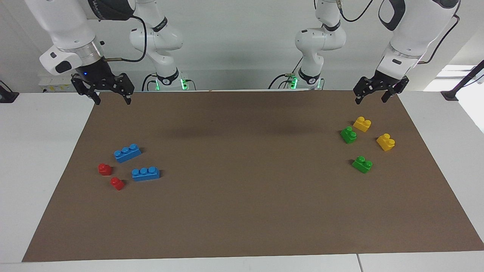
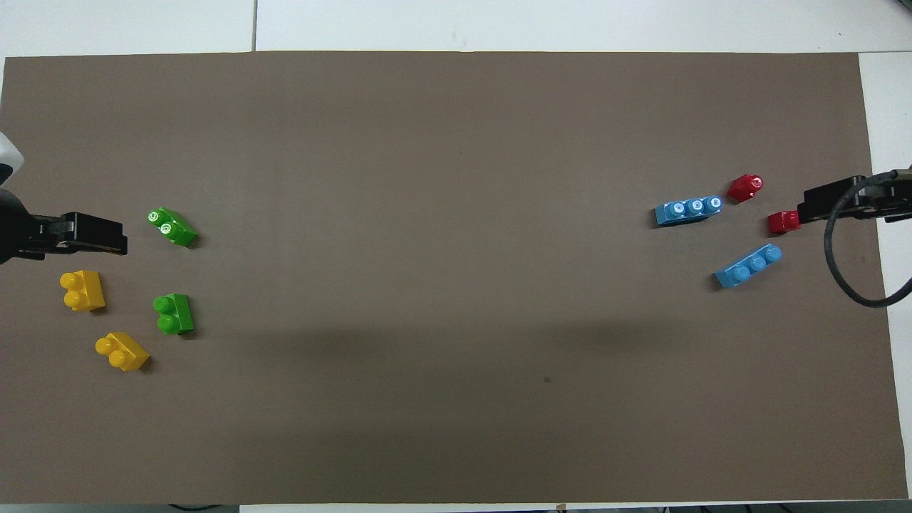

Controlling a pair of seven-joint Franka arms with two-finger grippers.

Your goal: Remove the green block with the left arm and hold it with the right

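Status: not yet started. Nothing gripped, nothing lifted, no handover made.

Left gripper (image 1: 370, 99): up in the air over the left arm's end of the brown mat (image 1: 242, 211), about midway along it. Jaws spread, empty.

Right gripper (image 1: 112, 101): up in the air over the right arm's end of the mat, about midway along it. Jaws spread, empty. Waiting, by the look of it.

Green block (image 1: 362, 164): flat on the mat toward the left arm's end, studs up, well apart from both grippers. Judged to be the brighter of two green ones, though the difference in shade is slight. Darker green block (image 1: 348, 135) nearer the robots, just beside a yellow block (image 1: 362, 124). Second yellow block (image 1: 385, 142) closer to the table's end edge. None of the four stacked or touching.

Toward the right arm's end: two blue blocks (image 1: 127, 152) and two red blocks (image 1: 105, 169), loose on the mat.

Left to do, as judged: lower left gripper onto green block, close, lift clear, pass to right gripper, hold there.

Containers: none in view; no bin, tray or box on the table.
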